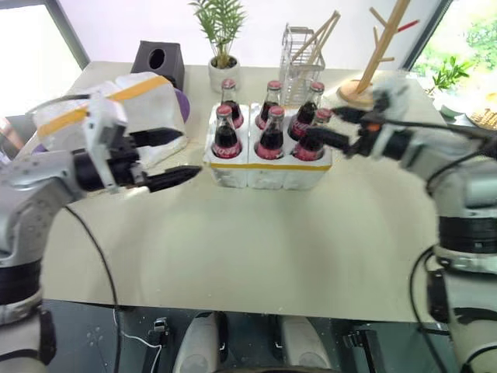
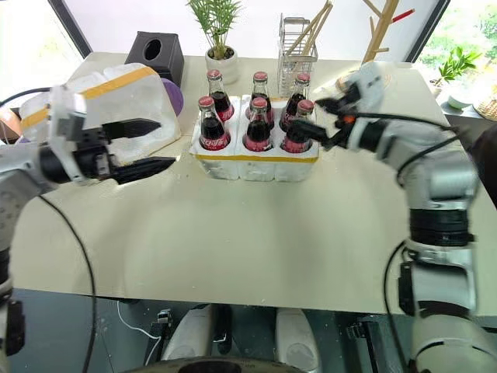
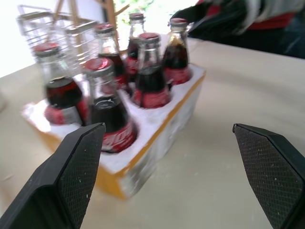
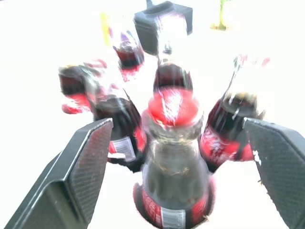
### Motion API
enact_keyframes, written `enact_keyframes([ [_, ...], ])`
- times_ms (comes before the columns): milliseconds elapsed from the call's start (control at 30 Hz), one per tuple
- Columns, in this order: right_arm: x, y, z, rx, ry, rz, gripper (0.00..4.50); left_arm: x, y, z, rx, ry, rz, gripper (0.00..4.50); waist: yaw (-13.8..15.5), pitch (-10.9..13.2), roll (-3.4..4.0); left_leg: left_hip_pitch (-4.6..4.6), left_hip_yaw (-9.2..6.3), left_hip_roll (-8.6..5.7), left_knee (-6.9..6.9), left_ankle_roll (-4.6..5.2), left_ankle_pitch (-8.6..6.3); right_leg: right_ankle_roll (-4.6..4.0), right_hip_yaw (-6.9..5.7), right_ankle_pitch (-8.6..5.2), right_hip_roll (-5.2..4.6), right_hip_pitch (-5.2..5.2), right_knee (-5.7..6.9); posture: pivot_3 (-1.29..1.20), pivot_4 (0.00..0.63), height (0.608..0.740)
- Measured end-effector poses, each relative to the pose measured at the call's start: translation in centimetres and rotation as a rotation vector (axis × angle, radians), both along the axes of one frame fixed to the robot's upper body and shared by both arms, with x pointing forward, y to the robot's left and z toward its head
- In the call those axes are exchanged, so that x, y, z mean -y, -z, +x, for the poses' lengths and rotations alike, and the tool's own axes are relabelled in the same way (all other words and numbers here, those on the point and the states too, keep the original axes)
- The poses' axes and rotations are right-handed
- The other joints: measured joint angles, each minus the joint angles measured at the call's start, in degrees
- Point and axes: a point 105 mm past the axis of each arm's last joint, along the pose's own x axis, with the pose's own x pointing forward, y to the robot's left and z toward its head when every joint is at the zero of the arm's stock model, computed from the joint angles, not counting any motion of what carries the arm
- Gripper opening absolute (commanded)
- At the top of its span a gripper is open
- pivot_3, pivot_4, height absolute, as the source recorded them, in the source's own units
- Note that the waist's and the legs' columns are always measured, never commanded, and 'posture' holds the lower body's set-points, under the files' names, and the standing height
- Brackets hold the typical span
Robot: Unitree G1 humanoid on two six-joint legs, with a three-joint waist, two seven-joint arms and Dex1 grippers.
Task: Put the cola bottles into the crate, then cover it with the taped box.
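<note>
head pair overhead, wrists close (shared cola bottles (image 1: 270, 128))

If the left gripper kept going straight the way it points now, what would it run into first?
Most likely the crate: the open left gripper faces its near corner, with the cola bottles standing just behind. The bare table lies between them; depth is hard to judge, so it might skim past the corner.

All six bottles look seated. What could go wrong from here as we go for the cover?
1. The right gripper is open but its fingers flank the near-right cola bottle; pulling away sideways could tip it.
2. The bottle necks stand well above the crate, so the taped box lowered off-centre may catch a cap.
3. The open left gripper sits between the taped box and the crate; a wide swing could nudge either.
</note>
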Motion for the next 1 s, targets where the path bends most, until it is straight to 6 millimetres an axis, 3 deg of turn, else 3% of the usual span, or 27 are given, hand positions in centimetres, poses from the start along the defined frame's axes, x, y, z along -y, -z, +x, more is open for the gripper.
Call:
enact_keyframes([
  [167, -0.1, -1.8, -3.4, 0.041, -0.153, -0.087, 4.46, -5.2, -0.7, -1.9, -0.021, -0.149, 0.102, 4.5, -0.4, 0.0, -0.01, 0.33, 0.09, 0.08, -0.01, -0.01, -0.01, -0.2, 0.01, -0.11, 0.01, 0.22, 0.01, 0.0, 0.15, 0.74],
  [400, -2.8, -2.6, -6.2, 0.023, -0.339, -0.052, 4.46, -15.7, 0.6, -4.7, -0.182, -0.412, 0.33, 4.5, -0.2, 0.0, 0.02, 0.25, 0.16, 0.1, -0.17, -0.03, -0.01, -0.41, 0.0, -0.23, -0.11, 0.01, 0.02, 0.0, 0.15, 0.74],
  [500, -3.8, -3.1, -7.1, 0.009, -0.418, -0.006, 4.46, -20.3, -0.1, -4.3, -0.172, -0.532, 0.451, 4.5, 0.2, 0.0, -0.02, 0.15, 0.22, 0.12, -0.2, -0.1, 0.01, -0.58, -0.22, -0.31, -0.44, -0.26, -0.01, 0.0, 0.15, 0.74],
  [567, -4.0, -3.2, -7.1, 0.005, -0.43, 0.003, 4.46, -21.9, -0.1, -3.4, -0.153, -0.568, 0.497, 4.5, 0.4, -0.1, 0.02, 0.08, 0.55, 0.11, -0.35, -0.2, 0.04, -0.59, -0.49, -0.32, -0.92, -0.29, -0.03, 0.0, 0.15, 0.74],
  [733, -4.2, -3.2, -6.5, -0.01, -0.425, 0.0, 4.46, -23.1, 2.0, 0.3, -0.226, -0.575, 0.572, 4.5, 0.6, -0.2, -0.28, -0.13, 1.83, 0.14, -0.73, -0.34, 0.23, -0.37, -0.88, -0.17, -1.6, -0.32, 0.03, 0.0, 0.15, 0.74],
  [867, -4.0, -3.3, -6.8, -0.026, -0.429, -0.018, 4.46, -22.8, 3.4, 2.3, -0.311, -0.574, 0.643, 4.5, 0.3, -0.2, -0.53, -0.24, 2.29, 0.13, -0.5, 0.27, -0.08, -0.19, -1.91, -0.08, -1.87, -0.33, 0.01, 0.0, 0.15, 0.74],
  [1000, -3.5, -3.9, -7.6, -0.027, -0.423, -0.037, 4.46, -22.2, 4.0, 3.7, -0.345, -0.579, 0.675, 4.5, -0.1, -0.2, -0.62, -0.44, 2.69, 0.32, 0.19, 0.95, -0.48, 0.13, -2.18, -0.12, -2.0, -0.35, 0.01, 0.0, 0.15, 0.74],
])
